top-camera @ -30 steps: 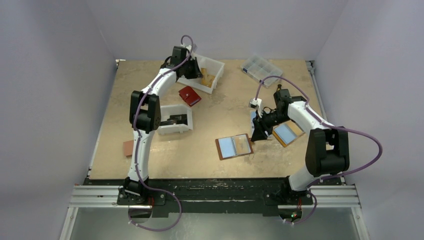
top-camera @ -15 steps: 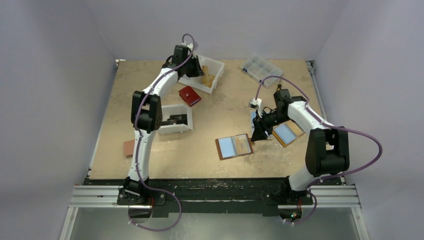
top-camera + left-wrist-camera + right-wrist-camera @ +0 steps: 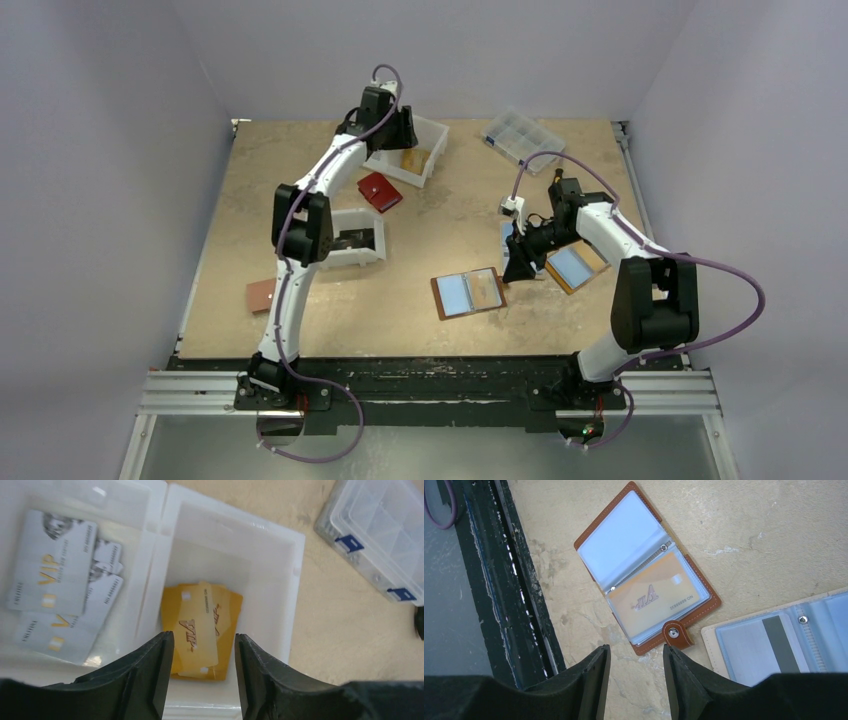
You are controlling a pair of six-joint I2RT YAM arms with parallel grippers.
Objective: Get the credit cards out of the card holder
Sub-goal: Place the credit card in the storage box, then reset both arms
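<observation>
**Right arm.** The right gripper [image 3: 636, 652] hangs above the table [image 3: 749, 530], just off the near edge of the card holder [image 3: 619, 542]. Its jaws stand moderately apart with nothing between them. The gap lines up roughly with the snap tab [image 3: 672, 634]. In my judgement this is a poised approach, with the opening set to pinch a thin edge and not to grasp the whole holder.

**Task item.** The card holder lies flat and spread open on the table, in front of the right arm and toward the table's middle. One clear sleeve shows a gold card [image 3: 656, 600] seated fully inside. The facing page looks blank. The holder appears to lie open so that the sleeve mouth can be reached from above. Extraction is not complete.

**Left arm.** The left gripper [image 3: 202, 645] hovers over the far white bin [image 3: 297, 580], directly above the compartment holding loose gold cards [image 3: 200, 630]. Its jaws are parted and empty. The neighbouring compartment holds silver cards [image 3: 55, 575], so the bin evidently serves to sort cards by colour, which accounts for the arm's position.

**Nearby.** A second holder [image 3: 749, 645] lies open just beside the first, and the two do not touch. Its closeness risks a mistaken pick.
</observation>
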